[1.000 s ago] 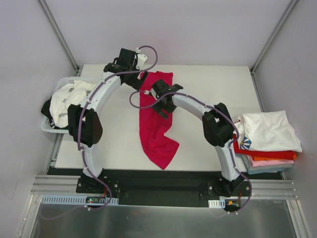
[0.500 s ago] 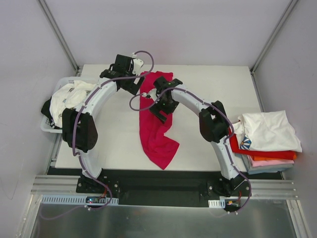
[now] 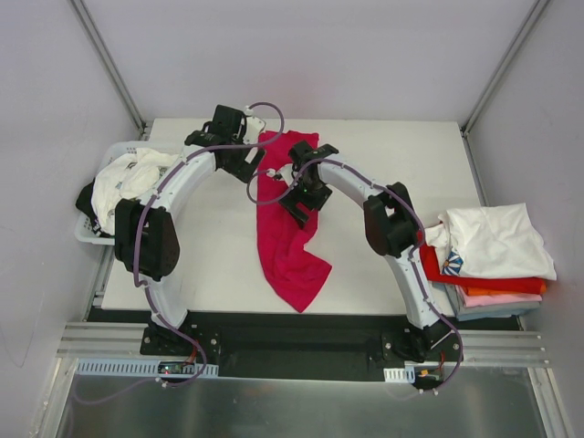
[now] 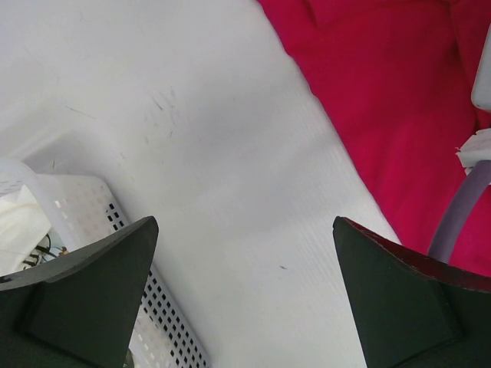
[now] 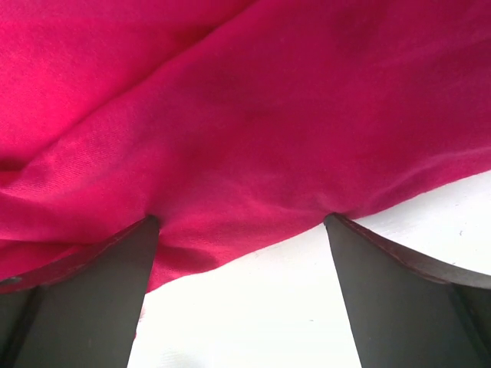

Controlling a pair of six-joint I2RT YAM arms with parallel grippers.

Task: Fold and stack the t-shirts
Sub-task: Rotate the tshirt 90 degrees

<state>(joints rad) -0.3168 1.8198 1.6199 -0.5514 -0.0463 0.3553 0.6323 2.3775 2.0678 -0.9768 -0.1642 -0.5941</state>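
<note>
Crimson t-shirt [image 3: 287, 246] is lying in a long rumpled strip down the middle of the table [image 3: 392, 164], running from 12 o'clock toward 6. The folded stack [image 3: 497, 242] is sitting out at 3 o'clock and the basket [image 3: 91, 233] of unfolded shirts at 9.

My right gripper [image 5: 239, 218] is down on the cloth, spread wide with the tips right at the shirt's edge, not pinching anything. My left gripper [image 4: 242, 222] is also spread wide, but it's hanging over bare table, with the cloth off at its 1 o'clock.

What I'm worrying about: the fabric under the right fingers is looking bunched, so closing now could be grabbing two layers. Left could be closing on nothing. Both wrists are crowding together up there, and that purple cable [image 4: 460, 207] is dangling close enough to snag.
</note>
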